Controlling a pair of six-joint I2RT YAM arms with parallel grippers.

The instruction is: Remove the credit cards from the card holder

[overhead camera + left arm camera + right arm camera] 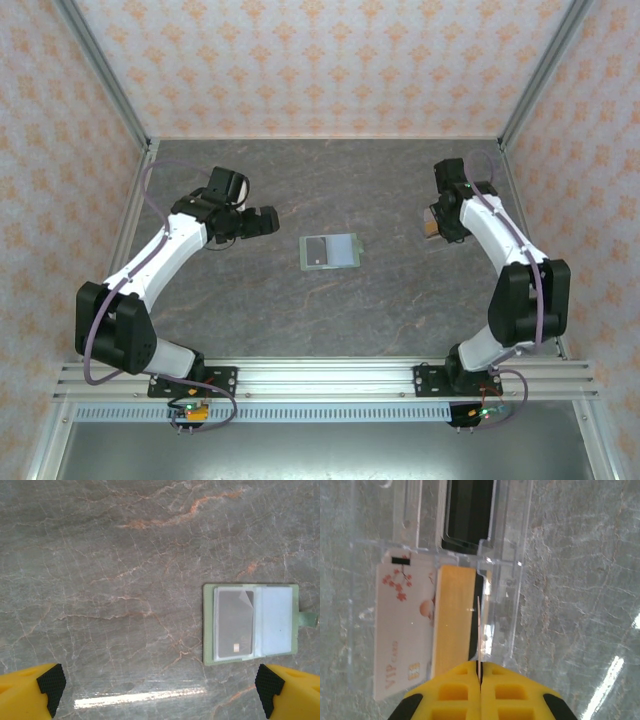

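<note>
Credit cards sit in two places. One dark card [235, 625] lies in the left clear pocket of the card holder [272, 625], which is open and flat at the middle of the table [400, 310]. A second thin card [479, 630] shows edge-on, pinched between the closed fingers of the right gripper [480, 672] near the table's right edge. That gripper is above a clear plastic tray [515, 580] holding a pale VIP card [402, 630] and an orange-yellow card [452, 620].

The left gripper [160, 684] hangs on the holder's left-edge side, its fingers spread wide with nothing between them.

The pocketed card is probably light, stiff and slick, and snug in its sleeve. The holder looks soft and light enough to slide or lift with it, so pinning it would help. The best hold is likely the card's short edge at the pocket mouth, though which edge is open I cannot tell.
</note>
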